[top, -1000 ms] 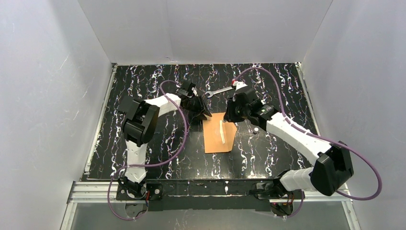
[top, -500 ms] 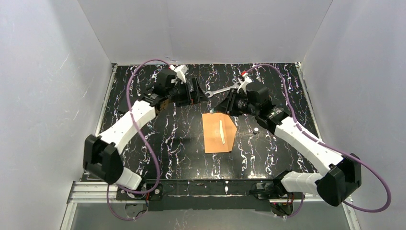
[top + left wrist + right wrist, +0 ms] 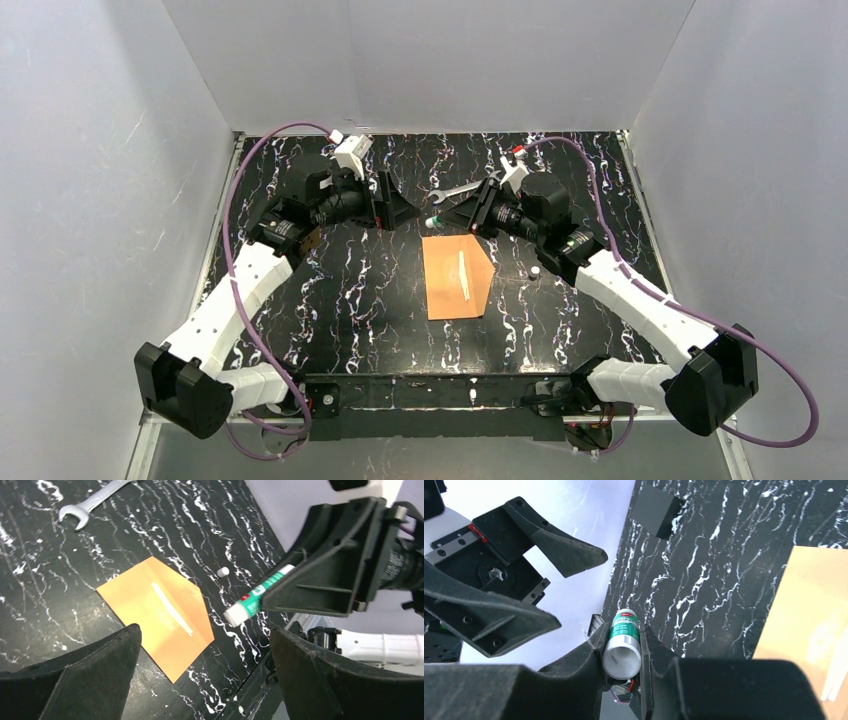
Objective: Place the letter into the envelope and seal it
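At mid-table the envelope (image 3: pixel 458 277) lay flat; whether the letter sat inside could not be told. The right gripper (image 3: pixel 468 213) clenched a glue stick (image 3: pixel 623 641), its rear buried between the fingers; the left gripper (image 3: pixel 397 211) gaped, holding nothing. White walls (image 3: pixel 450 60) enclosed the black marbled table (image 3: pixel 340 290).
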Robot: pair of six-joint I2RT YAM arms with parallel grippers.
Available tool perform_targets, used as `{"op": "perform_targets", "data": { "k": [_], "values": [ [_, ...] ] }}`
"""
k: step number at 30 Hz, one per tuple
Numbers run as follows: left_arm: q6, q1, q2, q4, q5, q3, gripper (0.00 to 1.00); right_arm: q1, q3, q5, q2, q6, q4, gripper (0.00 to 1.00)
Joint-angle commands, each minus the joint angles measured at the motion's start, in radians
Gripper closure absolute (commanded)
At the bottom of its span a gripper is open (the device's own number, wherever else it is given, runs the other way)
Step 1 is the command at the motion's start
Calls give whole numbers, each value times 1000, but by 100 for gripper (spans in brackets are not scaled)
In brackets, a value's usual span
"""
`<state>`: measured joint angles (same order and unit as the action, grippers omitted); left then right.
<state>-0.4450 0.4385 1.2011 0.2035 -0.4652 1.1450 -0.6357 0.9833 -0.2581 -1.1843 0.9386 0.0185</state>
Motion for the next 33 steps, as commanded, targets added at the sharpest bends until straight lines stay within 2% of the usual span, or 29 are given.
{"op": "perform_targets", "data": {
  "k": [1,9,19,22,26,29,33],
  "values": [
    [26,-3,-46,-53,-123,-6,2,2,0,-55,2,56,-130,99],
    [30,-4,-31,-132,-375,14,2,3,8,-166,-50,99,-233,99],
    [105,-15,-21,-49,-375,6,2,2,28,-292,-77,123,-262,99],
    [126,-36,6,1,-400,30,5,2,47,-338,-93,107,-215,99],
    [109,-70,20,-17,-491,18,12,0,73,-351,-126,46,-100,99],
    [137,-83,4,50,-392,-5,13,-3,78,-343,-175,20,-28,99],
    [130,-97,-31,146,-156,-59,12,-7,44,-339,-240,23,16,99]
  ]
}}
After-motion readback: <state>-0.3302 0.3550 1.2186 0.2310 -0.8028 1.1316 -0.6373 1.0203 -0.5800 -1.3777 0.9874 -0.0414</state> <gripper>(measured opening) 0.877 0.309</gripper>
